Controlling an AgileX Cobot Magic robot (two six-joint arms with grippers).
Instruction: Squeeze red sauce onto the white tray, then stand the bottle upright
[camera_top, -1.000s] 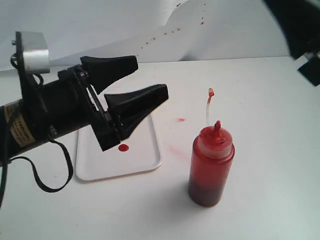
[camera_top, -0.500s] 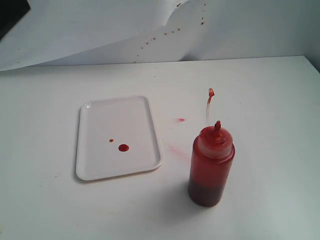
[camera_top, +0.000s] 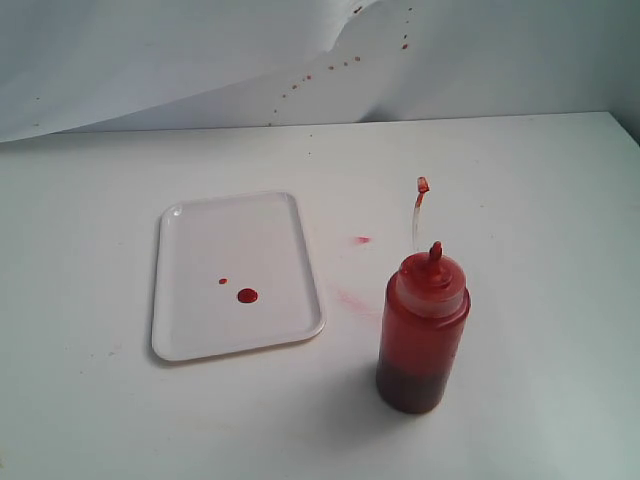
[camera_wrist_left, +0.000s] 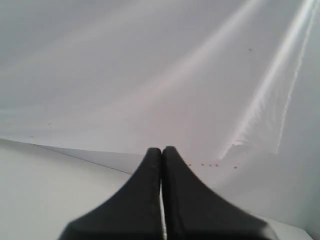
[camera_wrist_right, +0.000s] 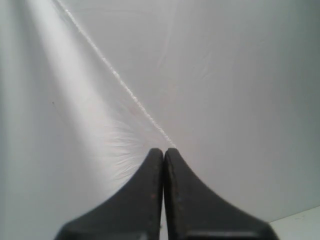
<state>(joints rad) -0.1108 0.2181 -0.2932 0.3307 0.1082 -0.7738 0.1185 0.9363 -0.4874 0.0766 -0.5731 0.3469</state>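
Note:
The bottle (camera_top: 422, 332) stands upright on the table right of the white tray (camera_top: 236, 218), its nozzle up and its thin tethered tip cap (camera_top: 422, 185) sticking up beside it. Two drops of red sauce (camera_top: 247, 295) lie on the tray, one coin-sized and one tiny. Neither arm shows in the exterior view. My left gripper (camera_wrist_left: 161, 149) is shut with nothing between its black fingers and faces the white backdrop. My right gripper (camera_wrist_right: 163, 150) is also shut and empty, facing the same creased sheet.
Faint pinkish smears (camera_top: 352, 299) and a small red spot (camera_top: 362, 240) mark the table between tray and bottle. A white backdrop sheet (camera_top: 200, 50) with small red specks hangs behind the table.
A second ago the left arm hung open over the tray and the right arm showed at the top right corner. Both have withdrawn out of the exterior view. Bottle and tray stayed put.

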